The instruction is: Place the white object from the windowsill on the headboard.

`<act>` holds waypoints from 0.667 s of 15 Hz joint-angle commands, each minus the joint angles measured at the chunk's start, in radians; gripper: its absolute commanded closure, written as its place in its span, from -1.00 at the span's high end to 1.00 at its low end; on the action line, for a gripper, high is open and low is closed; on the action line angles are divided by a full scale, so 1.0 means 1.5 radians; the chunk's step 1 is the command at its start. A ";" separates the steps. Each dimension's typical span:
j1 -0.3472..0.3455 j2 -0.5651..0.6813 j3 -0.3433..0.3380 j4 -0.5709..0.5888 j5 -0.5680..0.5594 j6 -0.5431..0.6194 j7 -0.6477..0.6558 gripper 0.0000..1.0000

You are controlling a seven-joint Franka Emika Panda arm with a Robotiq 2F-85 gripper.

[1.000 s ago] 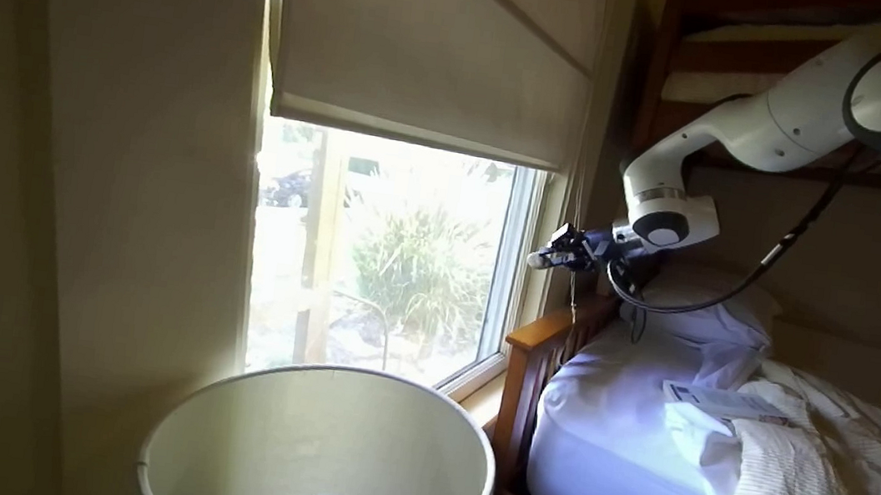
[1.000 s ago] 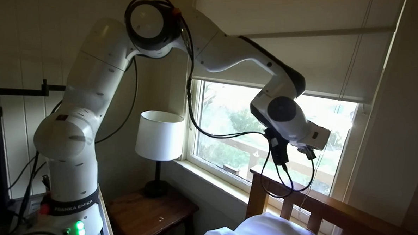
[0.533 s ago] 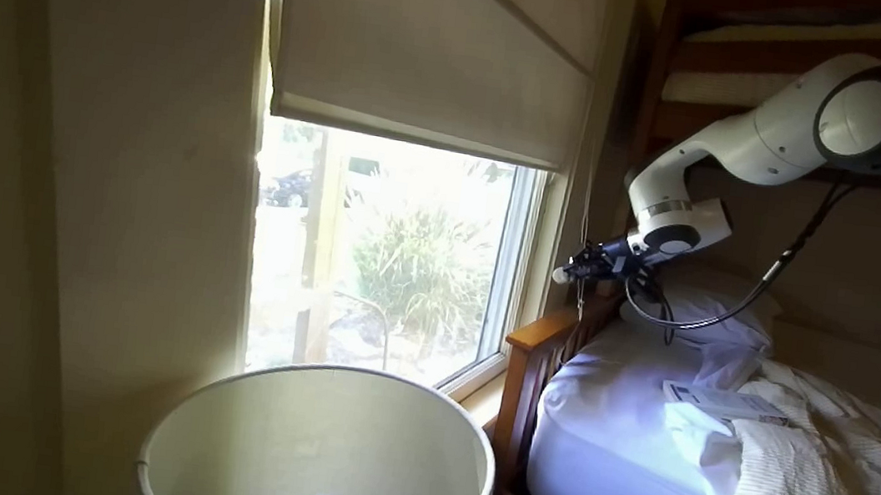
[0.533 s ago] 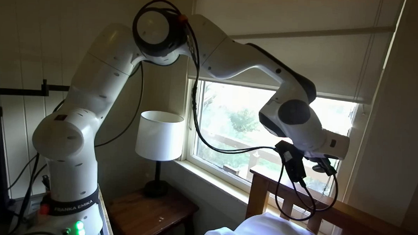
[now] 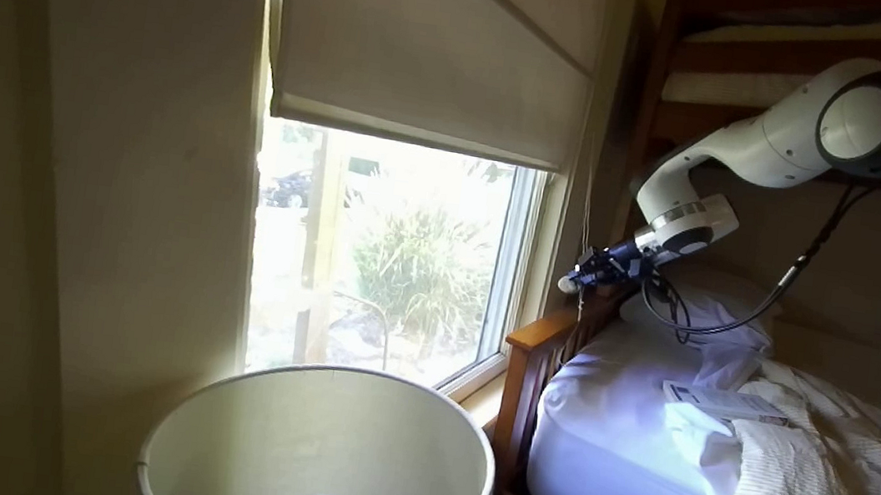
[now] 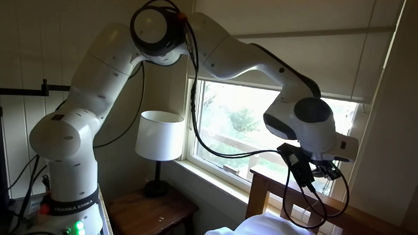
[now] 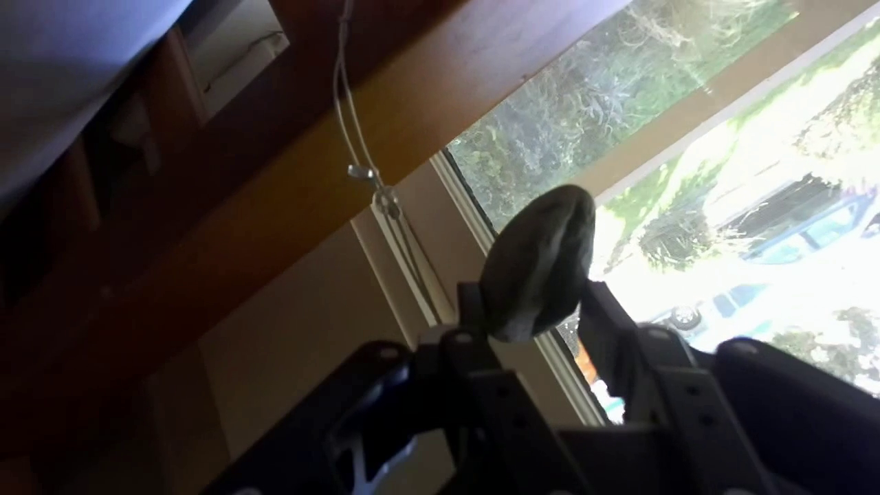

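Observation:
The white object [image 5: 568, 284] is a small rounded lump at the fingertips of my gripper [image 5: 576, 278] in an exterior view. In the wrist view the object [image 7: 540, 265] looks dark grey with a pale streak, and my gripper [image 7: 533, 306] is shut on it, a finger on each side. The headboard [image 5: 544, 332] is orange-brown; its top rail [image 7: 412, 103] passes across the upper left in the wrist view. The gripper holds the object above the headboard, near the window side. The windowsill [image 6: 213, 181] runs below the window. The object is hidden behind the wrist in an exterior view.
A thin blind cord [image 7: 350, 124] hangs over the headboard close to the gripper. A lamp [image 6: 160, 136] stands on a wooden side table [image 6: 152, 210]. Pale bedding [image 5: 610, 437] with a booklet [image 5: 724, 402] lies beside the headboard. The upper bunk rail [image 5: 749, 58] is above.
The arm has moved right and lower in both exterior views, carrying the object farther along the headboard. The motion is smaller in the last half second. The gripper keeps hold of the object.

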 commanded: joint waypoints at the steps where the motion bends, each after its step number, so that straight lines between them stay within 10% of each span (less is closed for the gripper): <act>1: -0.013 0.008 0.019 0.005 -0.032 -0.003 0.053 -0.72; 10: -0.018 0.042 0.034 -0.002 -0.145 -0.004 0.188 -0.72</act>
